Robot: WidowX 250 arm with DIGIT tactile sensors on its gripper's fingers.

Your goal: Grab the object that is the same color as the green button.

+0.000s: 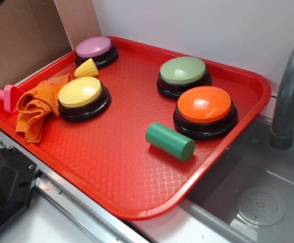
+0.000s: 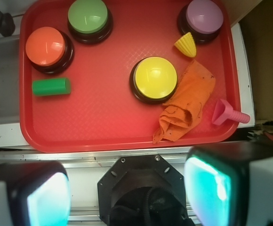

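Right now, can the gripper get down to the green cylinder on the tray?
Probably yes. The green cylinder lies on its side with open red tray on its near side; only the orange button sits close behind it.

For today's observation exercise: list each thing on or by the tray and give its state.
green cylinder: lying on its side, ungrasped
green button: upright
orange button: upright
yellow button: upright, touching cloth
orange cloth: crumpled
yellow cone: on its side
gripper: open, away from tray
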